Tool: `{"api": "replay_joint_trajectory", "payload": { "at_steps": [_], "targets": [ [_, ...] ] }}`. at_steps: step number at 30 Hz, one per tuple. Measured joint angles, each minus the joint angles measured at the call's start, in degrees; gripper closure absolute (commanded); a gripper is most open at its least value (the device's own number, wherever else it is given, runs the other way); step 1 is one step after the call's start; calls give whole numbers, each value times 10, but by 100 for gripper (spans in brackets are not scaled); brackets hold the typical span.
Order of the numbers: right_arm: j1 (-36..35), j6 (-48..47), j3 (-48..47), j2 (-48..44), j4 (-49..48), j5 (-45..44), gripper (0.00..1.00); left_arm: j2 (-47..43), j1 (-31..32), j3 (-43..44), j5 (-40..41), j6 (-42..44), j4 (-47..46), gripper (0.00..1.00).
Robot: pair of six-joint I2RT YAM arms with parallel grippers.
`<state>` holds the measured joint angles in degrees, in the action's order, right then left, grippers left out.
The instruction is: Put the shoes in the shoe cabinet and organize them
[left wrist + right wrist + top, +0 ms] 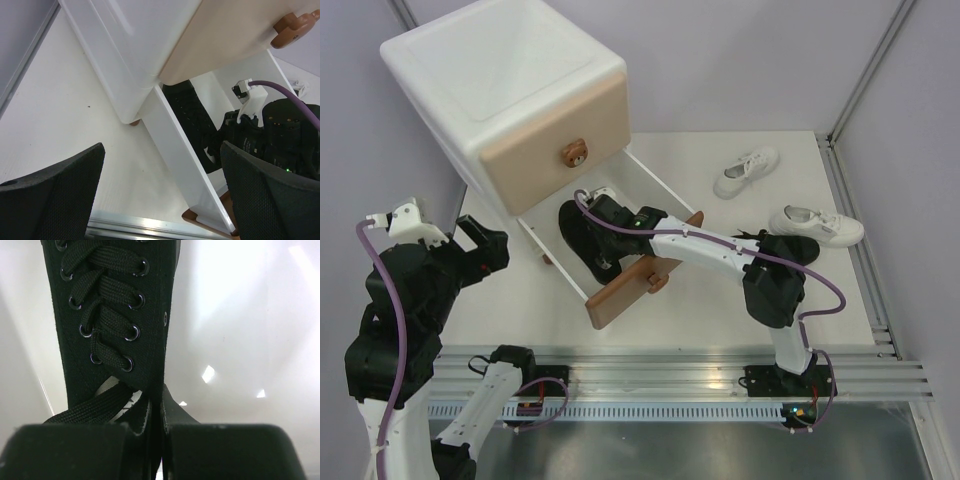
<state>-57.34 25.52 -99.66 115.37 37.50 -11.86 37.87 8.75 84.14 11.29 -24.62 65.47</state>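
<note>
Claw [159, 412], R, pinching blk shoe [112, 300].

Black joints [775, 290], white links [705, 245], looping purple cables [285, 89], small green light [289, 170]

Shoe cabinet [500, 90], lower drawer [620, 292] pulled out — black shoe [582, 235] inside, second black shoe [803, 248], two white sneakers [747, 171] outside.

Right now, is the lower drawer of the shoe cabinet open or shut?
Open. The lower drawer stands pulled out of the shoe cabinet, its brown front is far from the body, and a black shoe lies inside.
</note>
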Motion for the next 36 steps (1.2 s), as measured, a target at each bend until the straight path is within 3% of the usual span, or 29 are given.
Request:
{"api": "replay_joint_trajectory", "payload": {
  "at_steps": [4,10,17,22,31,36],
  "targets": [
    [3,1,8,0,-9,4,96,0,0,0,6,0,0,0],
    [5,-5,19,-6,-23,11,84,0,0,-3,7,0,0,0],
    [6,-19,19,-7,-35,13,56,1,0,-5,15,0,3,0],
    [7,-30,19,-7,-40,11,45,1,0,-5,23,0,5,0],
    [10,-47,15,-30,-34,-16,15,0,0,-5,37,0,8,0],
    [10,-52,6,-63,-32,-29,13,0,0,-5,37,0,9,0]
  ]
}}
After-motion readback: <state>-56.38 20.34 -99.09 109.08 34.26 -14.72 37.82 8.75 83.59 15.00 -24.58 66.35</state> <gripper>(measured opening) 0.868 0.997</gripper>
